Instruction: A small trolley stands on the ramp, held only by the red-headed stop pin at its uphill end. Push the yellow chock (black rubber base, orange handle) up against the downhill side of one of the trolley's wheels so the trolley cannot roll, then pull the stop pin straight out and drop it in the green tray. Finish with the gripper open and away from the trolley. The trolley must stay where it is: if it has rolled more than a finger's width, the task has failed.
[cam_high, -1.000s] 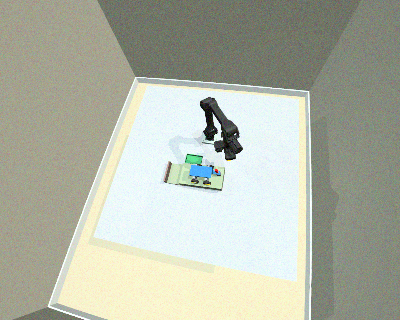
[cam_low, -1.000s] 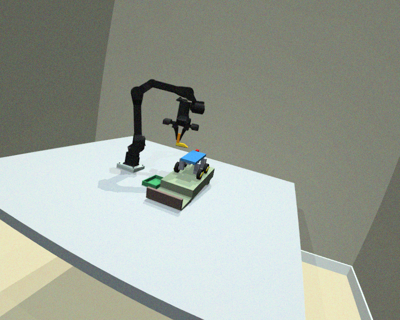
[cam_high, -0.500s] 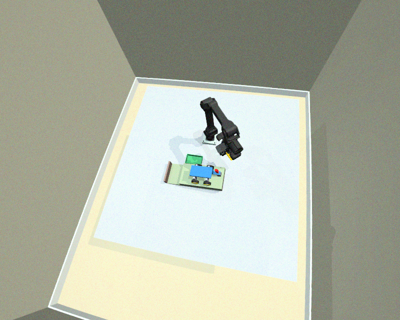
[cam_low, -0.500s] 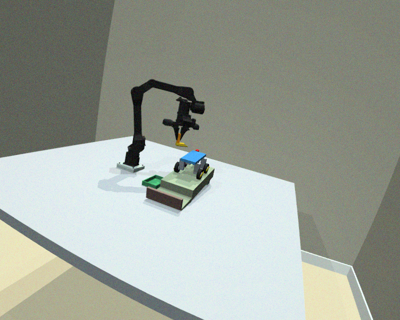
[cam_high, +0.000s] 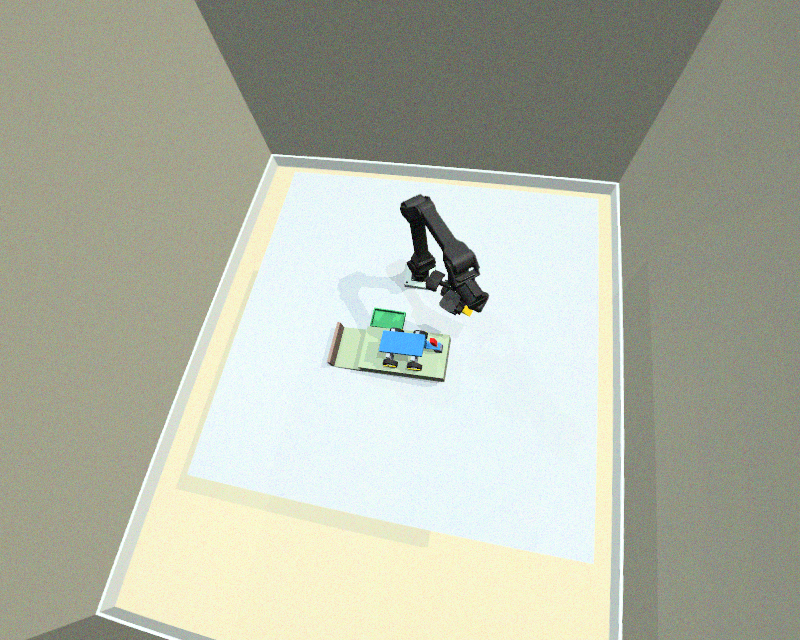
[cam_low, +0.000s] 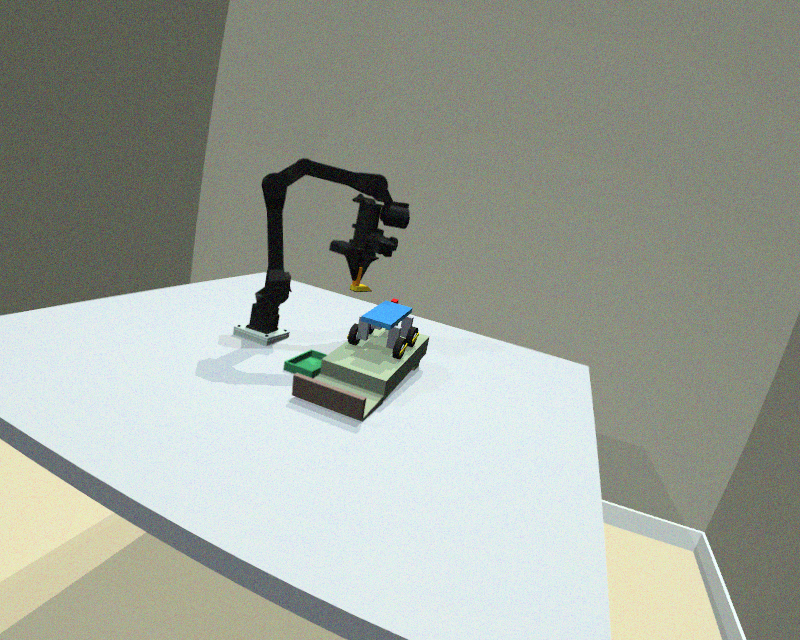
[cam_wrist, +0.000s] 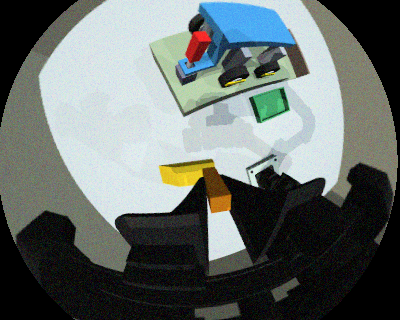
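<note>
My gripper (cam_high: 465, 308) (cam_low: 358, 270) (cam_wrist: 210, 180) is shut on the orange handle of the yellow chock (cam_high: 469, 310) (cam_low: 360, 286) (cam_wrist: 185, 171) and holds it in the air, above the table and off the uphill end of the ramp. The blue-topped trolley (cam_high: 401, 343) (cam_low: 386, 313) (cam_wrist: 246, 24) stands on the pale green ramp (cam_high: 373, 347) (cam_low: 363, 365) (cam_wrist: 171, 69). The red-headed stop pin (cam_high: 434, 343) (cam_low: 394, 300) (cam_wrist: 198, 46) stands at the trolley's uphill end. The green tray (cam_high: 388, 318) (cam_low: 302, 363) (cam_wrist: 270, 104) lies beside the ramp and is empty.
The arm's base plate (cam_low: 260, 333) (cam_wrist: 261, 170) is bolted to the table behind the tray. A brown stop block (cam_high: 334, 344) (cam_low: 330, 397) closes the low end of the ramp.
</note>
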